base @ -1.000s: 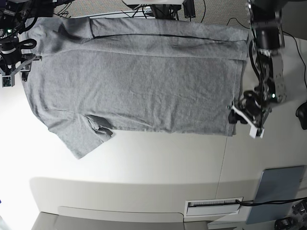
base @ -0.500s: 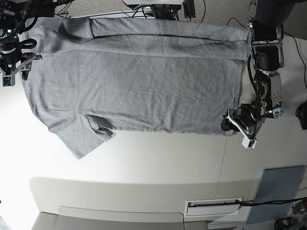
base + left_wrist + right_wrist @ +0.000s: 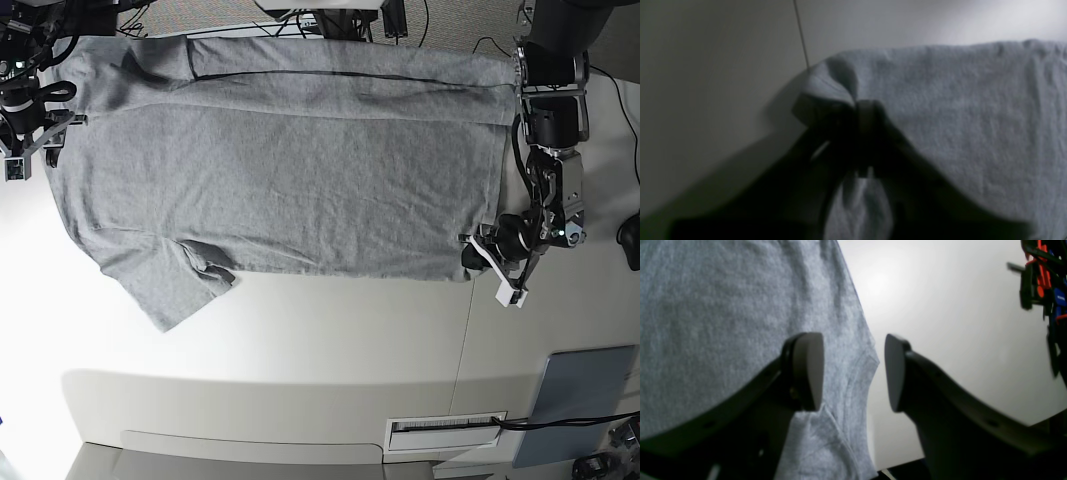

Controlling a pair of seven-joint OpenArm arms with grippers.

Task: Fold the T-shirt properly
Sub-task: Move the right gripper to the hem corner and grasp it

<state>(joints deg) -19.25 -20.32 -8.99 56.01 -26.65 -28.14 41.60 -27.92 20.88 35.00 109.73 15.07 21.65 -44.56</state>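
The heather-grey T-shirt [image 3: 290, 170] lies spread flat on the white table, plain side up, with one sleeve [image 3: 180, 285] sticking out toward the front. My left gripper [image 3: 477, 253] is at the shirt's hem corner. In the left wrist view it [image 3: 862, 113] is shut on a bunched fold of that corner [image 3: 830, 83]. My right gripper [image 3: 40, 140] is at the shirt's other end. In the right wrist view it [image 3: 850, 371] is open, one finger [image 3: 806, 370] over the fabric [image 3: 723, 323], the other over bare table.
A table seam [image 3: 465, 340] runs by the hem corner. A grey-blue pad [image 3: 585, 400] and a white labelled slot [image 3: 445, 430] lie at the front left. Cables [image 3: 400, 20] sit behind the shirt. Orange-and-black hardware [image 3: 1040, 273] stands beyond the right gripper.
My left gripper has moved in toward the hem corner and closed on it, drawing the corner slightly inward. The right arm has not moved.
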